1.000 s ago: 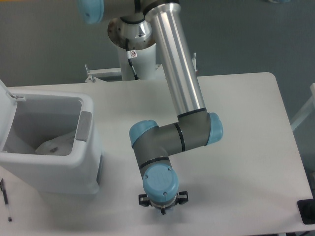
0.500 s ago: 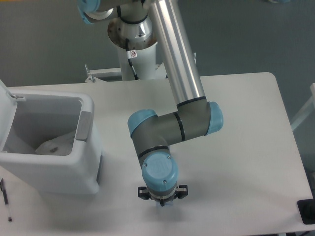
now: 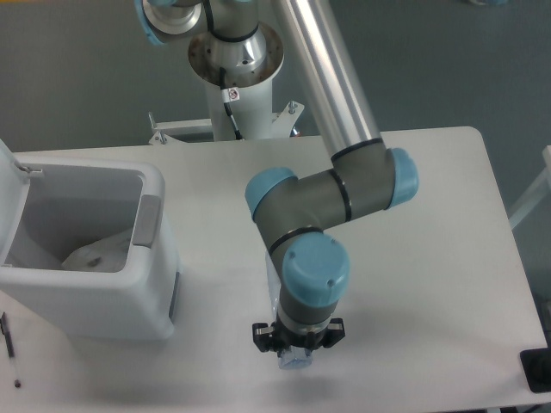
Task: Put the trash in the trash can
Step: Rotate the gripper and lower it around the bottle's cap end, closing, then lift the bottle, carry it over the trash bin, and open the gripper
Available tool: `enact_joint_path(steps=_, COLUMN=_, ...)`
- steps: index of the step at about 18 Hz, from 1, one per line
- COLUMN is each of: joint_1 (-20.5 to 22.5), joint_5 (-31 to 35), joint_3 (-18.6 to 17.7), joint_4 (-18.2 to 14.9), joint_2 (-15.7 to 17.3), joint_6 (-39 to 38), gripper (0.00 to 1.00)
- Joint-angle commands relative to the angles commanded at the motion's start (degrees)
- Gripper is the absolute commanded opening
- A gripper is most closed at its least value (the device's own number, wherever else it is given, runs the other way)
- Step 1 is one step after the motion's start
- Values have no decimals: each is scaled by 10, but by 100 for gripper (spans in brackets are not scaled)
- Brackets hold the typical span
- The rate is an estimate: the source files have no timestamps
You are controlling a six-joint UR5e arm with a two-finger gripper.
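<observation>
We find the large boxy white plastic trash can (image 3: 129,301) at the left of the white table (image 3: 448,258), its hinged lid raised. The crumpled white paper tissue (image 3: 95,255) lies inside on the bottom, so we judge that piece done.

The two-finger gripper (image 3: 295,354) points down at the table's near edge, under the blue-capped wrist of the grey arm (image 3: 310,219). A small bluish, translucent shape shows at its tip, which may be the cap end of the crushed clear plastic bottle (image 3: 293,360). The wrist hides the rest, but the fingers have closed on the bottle. We cannot confirm the bottle's position beyond this.

In our judgement, a crushed bottle of this kind is light, thin-walled and springy. It will give under pressure, and its smooth skin may slip or twist between the fingers. The stiffest hold would be near the neck and cap, or across a flattened fold of the body. Being long, it may swing if held at one end, so the carry to the can wants a firm closure.

A dark pen-like item (image 3: 9,344) lies at the left edge.
</observation>
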Motion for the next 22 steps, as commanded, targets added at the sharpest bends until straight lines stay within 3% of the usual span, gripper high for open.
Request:
enact_joint_path(steps=12, joint_1=13, joint_5=-157, joint_3=6, joint_4=14, joint_2=107, joint_6=-8, gripper=30)
enact_joint_path(steps=22, joint_1=10, joint_5=-319, joint_3=32, joint_4=80, joint_2=154, joint_6=-9, gripper=30)
